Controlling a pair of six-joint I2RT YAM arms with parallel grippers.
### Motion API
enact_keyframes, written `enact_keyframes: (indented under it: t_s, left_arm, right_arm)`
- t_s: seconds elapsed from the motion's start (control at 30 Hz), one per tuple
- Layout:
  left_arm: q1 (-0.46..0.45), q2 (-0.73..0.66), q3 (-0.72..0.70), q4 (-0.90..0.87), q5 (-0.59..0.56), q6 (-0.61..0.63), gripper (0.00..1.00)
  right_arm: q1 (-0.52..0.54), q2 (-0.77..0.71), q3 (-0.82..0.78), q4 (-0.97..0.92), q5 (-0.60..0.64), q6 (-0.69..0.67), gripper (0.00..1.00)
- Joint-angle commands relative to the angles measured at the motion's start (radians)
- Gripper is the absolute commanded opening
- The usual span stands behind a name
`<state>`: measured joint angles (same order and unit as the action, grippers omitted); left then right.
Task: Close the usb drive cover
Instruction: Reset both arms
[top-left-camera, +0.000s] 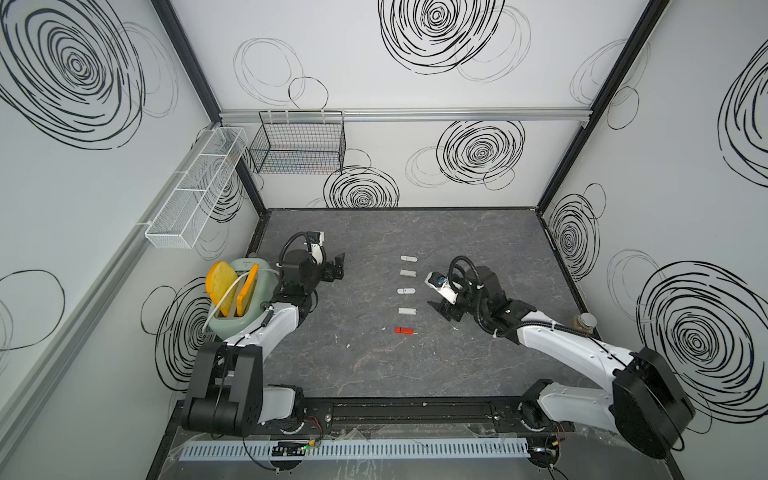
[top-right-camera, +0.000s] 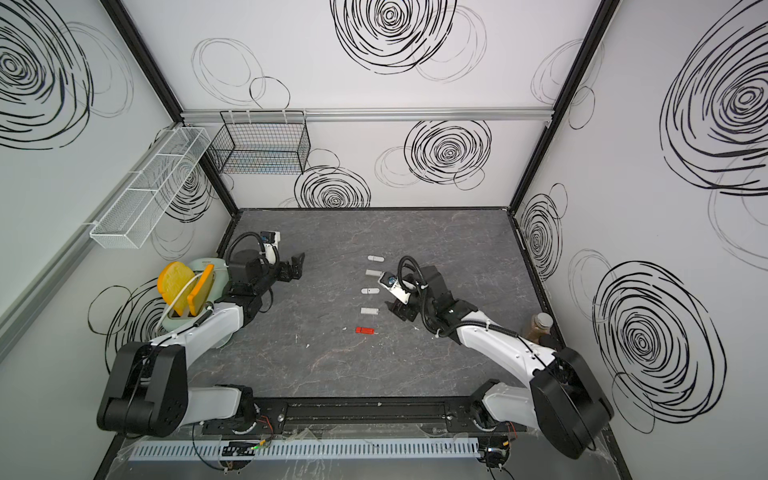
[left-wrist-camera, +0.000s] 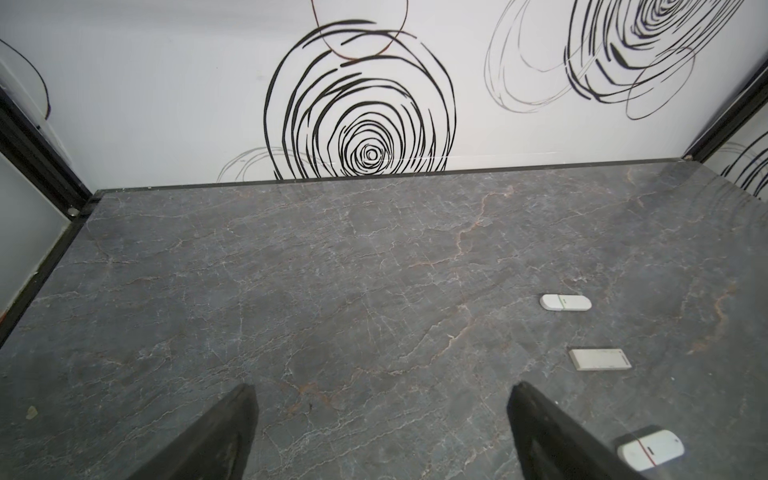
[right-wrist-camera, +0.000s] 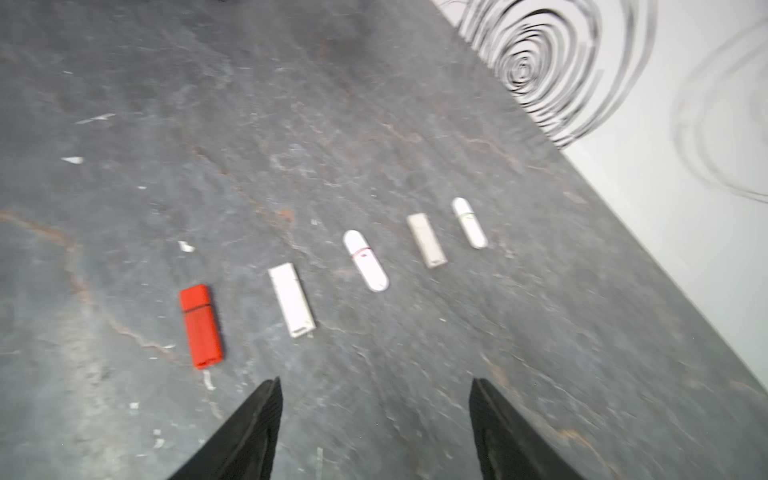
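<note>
Several usb drives lie in a column at the table's middle. The nearest is red (top-left-camera: 403, 331) (top-right-camera: 365, 331) (right-wrist-camera: 201, 326). The others are white, two rectangular (top-left-camera: 407, 310) (right-wrist-camera: 291, 300) and two rounded (top-left-camera: 406, 291) (right-wrist-camera: 365, 260). Each looks capped; the red one shows a seam at its cover. My right gripper (top-left-camera: 439, 311) (top-right-camera: 398, 312) (right-wrist-camera: 376, 380) hovers just right of the column, open, with nothing between its fingers. My left gripper (top-left-camera: 337, 268) (top-right-camera: 296, 266) (left-wrist-camera: 383, 388) stands open and empty well left of the column. White drives (left-wrist-camera: 565, 302) show in the left wrist view.
A green toaster (top-left-camera: 245, 316) with yellow bread slices stands at the table's left edge beside the left arm. A brown jar (top-left-camera: 584, 324) sits by the right wall. Two wire baskets (top-left-camera: 299, 145) hang on the walls. Small white scraps (top-left-camera: 348, 345) lie near the red drive.
</note>
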<state>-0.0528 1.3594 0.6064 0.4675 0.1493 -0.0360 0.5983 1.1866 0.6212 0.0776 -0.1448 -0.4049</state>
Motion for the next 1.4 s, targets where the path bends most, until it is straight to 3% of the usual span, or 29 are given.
enact_keyframes:
  t_s: [0.0,0.07,0.1,0.4,0.73,0.83,1.07,1.37]
  left_arm:
    - [0.011,0.031,-0.058,0.188,0.012,0.048,0.98]
    - [0.014,0.042,-0.066,0.196,0.000,0.070,0.98]
    - [0.020,0.045,-0.091,0.241,0.001,0.077,0.98]
    - [0.042,0.056,-0.248,0.508,-0.044,0.042,0.98]
    - [0.033,0.072,-0.348,0.694,-0.155,0.012,0.98]
    - [0.030,0.112,-0.409,0.845,-0.155,0.010,0.98]
    - [0.028,0.105,-0.397,0.812,-0.159,0.016,0.98]
    - [0.021,0.104,-0.397,0.809,-0.170,0.021,0.98]
  right_arm:
    - [-0.071,-0.051,-0.058,0.147,0.063,0.103,0.82]
    - [-0.128,-0.069,-0.086,0.200,0.073,0.138,0.89]
    - [-0.160,-0.076,-0.104,0.237,0.078,0.160,1.00]
    - [-0.400,-0.099,-0.243,0.460,0.151,0.298,0.99]
    - [-0.611,-0.007,-0.377,0.768,0.084,0.366,0.99]
    - [-0.637,0.049,-0.396,0.857,0.063,0.384,0.99]
    - [-0.654,0.138,-0.427,1.035,-0.002,0.411,0.99]
    - [-0.656,0.160,-0.430,1.064,-0.024,0.414,0.99]
